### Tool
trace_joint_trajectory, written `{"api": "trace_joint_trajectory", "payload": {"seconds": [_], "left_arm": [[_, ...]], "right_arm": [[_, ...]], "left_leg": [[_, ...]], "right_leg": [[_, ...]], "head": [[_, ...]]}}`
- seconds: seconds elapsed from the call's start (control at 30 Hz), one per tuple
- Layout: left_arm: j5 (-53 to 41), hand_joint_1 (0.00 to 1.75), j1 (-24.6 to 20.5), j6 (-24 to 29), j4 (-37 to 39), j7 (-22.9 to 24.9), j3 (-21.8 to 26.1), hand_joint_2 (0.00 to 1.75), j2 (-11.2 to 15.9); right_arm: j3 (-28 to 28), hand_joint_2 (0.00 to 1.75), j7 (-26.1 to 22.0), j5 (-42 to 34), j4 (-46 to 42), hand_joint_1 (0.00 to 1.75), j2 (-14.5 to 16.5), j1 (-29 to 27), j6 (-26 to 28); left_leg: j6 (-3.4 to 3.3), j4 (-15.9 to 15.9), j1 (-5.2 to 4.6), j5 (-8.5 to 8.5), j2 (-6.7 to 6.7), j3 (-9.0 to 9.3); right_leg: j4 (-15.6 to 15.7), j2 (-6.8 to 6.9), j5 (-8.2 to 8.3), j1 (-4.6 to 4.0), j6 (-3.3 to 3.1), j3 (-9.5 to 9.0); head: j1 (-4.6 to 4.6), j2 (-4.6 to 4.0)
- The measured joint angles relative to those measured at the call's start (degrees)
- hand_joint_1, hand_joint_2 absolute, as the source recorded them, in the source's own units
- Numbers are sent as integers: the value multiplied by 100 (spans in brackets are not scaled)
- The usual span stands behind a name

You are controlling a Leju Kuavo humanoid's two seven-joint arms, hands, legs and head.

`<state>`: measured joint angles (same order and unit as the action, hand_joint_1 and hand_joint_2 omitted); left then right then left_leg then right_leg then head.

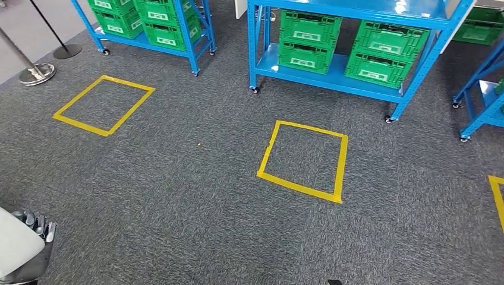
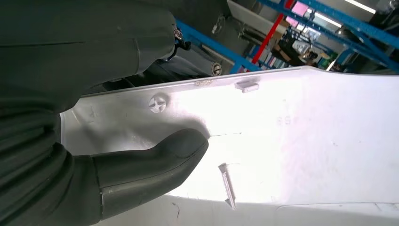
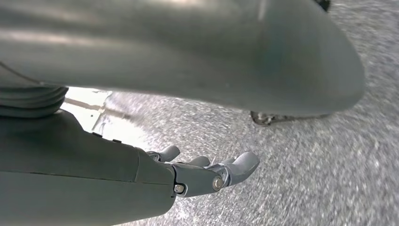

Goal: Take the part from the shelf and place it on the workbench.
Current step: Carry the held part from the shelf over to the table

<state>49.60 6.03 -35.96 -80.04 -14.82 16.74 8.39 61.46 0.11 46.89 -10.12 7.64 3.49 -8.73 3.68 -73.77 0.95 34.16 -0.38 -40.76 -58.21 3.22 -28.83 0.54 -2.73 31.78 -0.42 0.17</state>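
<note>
Head view: grey speckled carpet floor [image 1: 178, 196] marked with squares of yellow tape [image 1: 303, 160], another yellow square [image 1: 104, 105] off to the left. Beyond them, blue steel wheeled shelf racks [image 1: 350, 83] loaded with green slatted plastic crates [image 1: 309, 41]. Chrome stanchion base [image 1: 37, 73] at the far left edge. Low in the left corner, the left hand [image 1: 37, 224], dark fingers curled over the edge of a flat white moulded plastic part [image 1: 15, 240].

Left wrist view: thick grey thumb [image 2: 164, 157] pressed flat against the white part's inner face [image 2: 291, 141], the hand closed around it, so the part held well clear of shelf and floor. Small raised tabs and a round cross-marked boss on that face. Blue and red racking blurred behind.

Right wrist view: right hand [image 3: 207, 172] hanging over the carpet, fingers loosely extended and slightly bent, apart, nothing in them. Broad grey curved surface overhead.
</note>
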Motion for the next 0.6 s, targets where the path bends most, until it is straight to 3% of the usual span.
{"api": "trace_joint_trajectory", "payload": {"seconds": [0.03,0.07,0.13,0.17,0.2,0.27,0.3,0.37,0.4,0.47,0.5,0.53,0.6], "left_arm": [[-41,175,33,32,-13,-9,-4,175,1],[-78,175,55,54,-33,-14,-9,175,1],[-139,175,62,96,-83,-18,-19,175,1],[-155,175,63,110,-104,-21,-23,175,0],[-166,175,69,120,-120,-24,-26,175,-1],[-173,175,94,126,-141,-27,-28,175,-1],[-174,175,104,127,-153,-31,-28,175,-1],[-190,175,95,130,-178,-37,-28,175,-3],[-243,175,88,141,-185,-56,-30,175,-7],[-493,175,92,199,-188,-176,-33,175,-10],[-665,175,105,235,-189,-288,-34,175,-9],[-802,175,119,255,-190,-411,-34,175,-4],[-900,175,140,227,-189,-628,-35,175,13]], "right_arm": [[-23,0,66,62,0,0,18,1,-14],[-55,0,134,131,1,0,38,1,-19],[-121,0,225,224,2,0,73,1,-21],[-146,0,242,244,2,0,84,1,-21],[-166,0,247,255,2,0,91,5,-21],[-197,0,247,265,2,0,101,17,-21],[-208,0,247,267,2,0,103,24,-22],[-221,0,258,277,2,0,104,28,-23],[-228,0,296,301,2,0,104,25,-20],[-260,0,413,366,2,0,104,5,10],[-277,0,454,385,2,0,102,-9,39],[-291,0,448,382,2,0,96,-22,69],[-298,0,338,342,2,0,55,-35,110]], "left_leg": [[6,141,4,-116,30,88],[3,481,6,-298,99,280],[-46,1222,-19,-561,368,673],[-86,1437,-35,-617,450,785],[-129,1512,-54,-620,471,812],[-212,1521,-54,-647,310,790],[-249,1539,-43,-663,234,790],[-314,1572,-11,-699,93,804],[-330,1572,-10,-708,26,792],[-347,1564,-14,-716,-134,770],[-348,1556,-17,-717,-225,763],[-346,1545,-19,-718,-318,760],[-333,1518,-14,-716,-490,756]], "right_leg": [[-5,77,-8,0,8,-6],[-13,154,-21,0,22,-16],[-42,299,-64,-23,72,-42],[-53,362,-82,-39,102,-53],[-55,424,-93,-55,133,-66],[-44,532,-111,-57,200,-101],[-80,470,-153,-44,240,-107],[-446,116,-406,-12,301,29],[-798,-98,-595,-4,314,188],[-1522,-281,-882,-7,314,551],[-1667,-306,-873,-11,305,637],[-1585,-323,-748,-13,289,617],[-853,-492,-313,-6,245,305]], "head": [[0,0],[0,0],[4,0],[10,0],[16,0],[22,0],[24,0],[39,0],[49,-1],[59,-1],[60,-1],[60,-1],[60,-2]]}}
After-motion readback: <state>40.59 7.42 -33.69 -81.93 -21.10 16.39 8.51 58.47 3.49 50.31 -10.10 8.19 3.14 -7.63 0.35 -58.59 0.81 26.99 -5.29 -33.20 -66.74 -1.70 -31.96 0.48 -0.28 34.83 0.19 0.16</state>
